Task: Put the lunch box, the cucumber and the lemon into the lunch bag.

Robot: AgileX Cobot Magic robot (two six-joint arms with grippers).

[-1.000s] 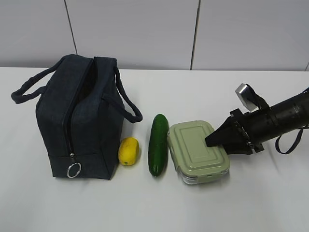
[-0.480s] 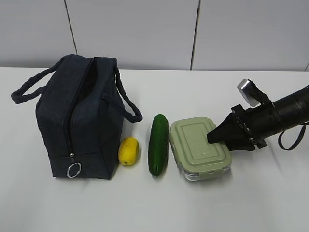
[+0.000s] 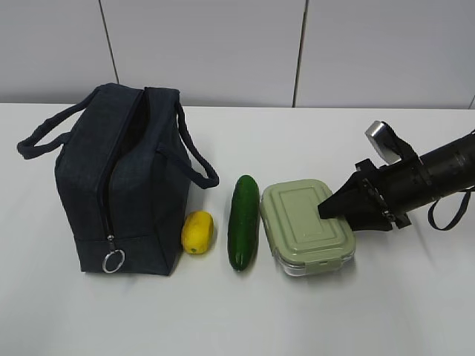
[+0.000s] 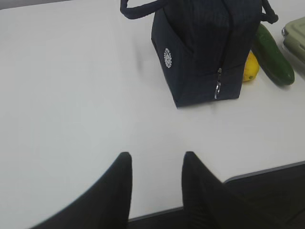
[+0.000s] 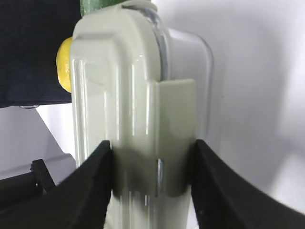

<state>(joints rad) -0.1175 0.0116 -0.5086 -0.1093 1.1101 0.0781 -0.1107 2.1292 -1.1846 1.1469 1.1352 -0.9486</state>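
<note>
The lunch box [image 3: 306, 226], clear with a sage-green lid, lies on the white table right of the cucumber [image 3: 243, 221]. My right gripper [image 3: 323, 210] is shut on the box's right end, one finger on the lid and one under it; in the right wrist view the black fingers [image 5: 95, 181] press both sides of the box [image 5: 133, 95]. The yellow lemon [image 3: 197, 231] lies between the cucumber and the navy lunch bag [image 3: 119, 178]. My left gripper [image 4: 156, 155] is open and empty above the table's near edge, apart from the bag [image 4: 205, 47].
The bag's metal ring pull [image 3: 113, 261] hangs low on its front end and its loop handles [image 3: 199, 159] droop to both sides. The table edge [image 4: 267, 171] runs just by my left fingers. A grey wall stands behind the table.
Over the second, my right gripper and the lunch box in it shifted slightly up. Nothing has moved in the last half second.
</note>
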